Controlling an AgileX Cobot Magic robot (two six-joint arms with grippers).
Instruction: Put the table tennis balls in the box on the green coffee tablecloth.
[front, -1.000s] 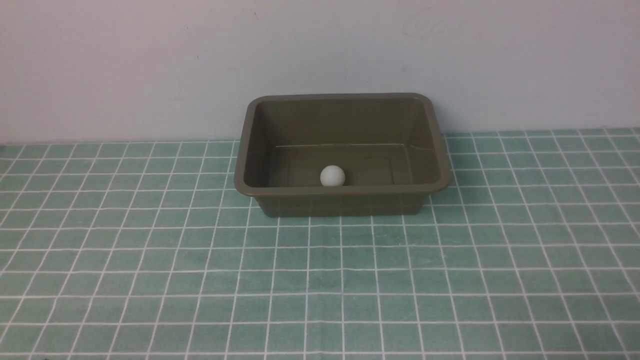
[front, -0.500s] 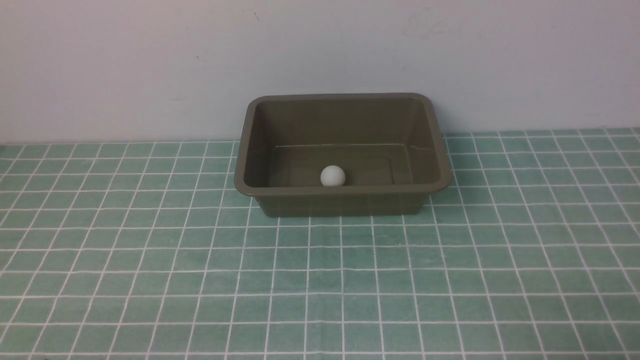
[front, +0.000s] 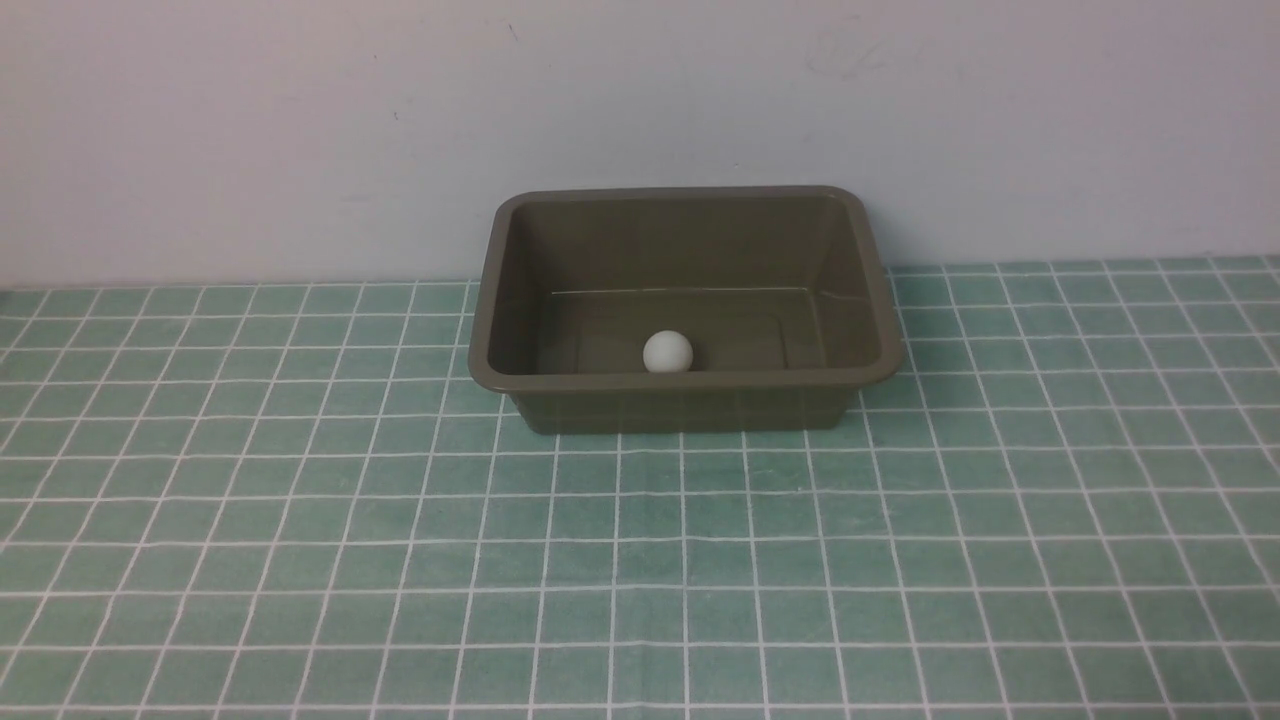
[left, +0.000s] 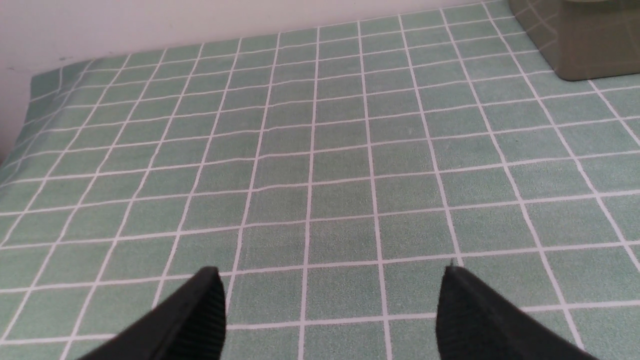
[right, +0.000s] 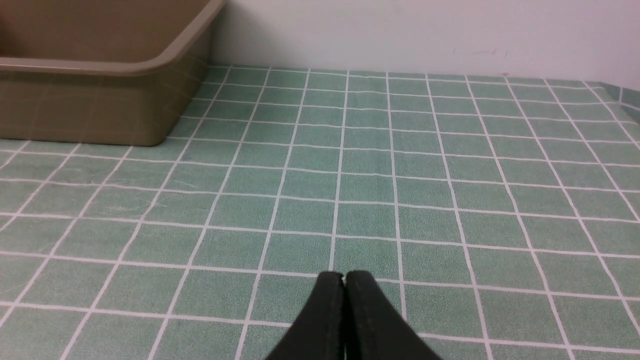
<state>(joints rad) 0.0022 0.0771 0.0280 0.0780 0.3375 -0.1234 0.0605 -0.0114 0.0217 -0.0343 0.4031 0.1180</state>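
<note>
The left claw (left: 330, 305) is positioned above the green coffee tablecloth (front: 340, 520), with its two fingers wide apart and only cloth visible between them. The tablecloth carries a grid of thin white lines and extends across the scene from left to right.

The box (front: 690, 410), an olive-drab bin with a rolled rim, stands upright on the far part of the tablecloth, near the middle and in front of the pale wall (front: 300, 140). One white table tennis ball (front: 668, 352) rests inside the box, toward its near wall.

The right claw (right: 344, 277) is fully narrowed, fingertips together, above the tablecloth; it holds nothing.
</note>
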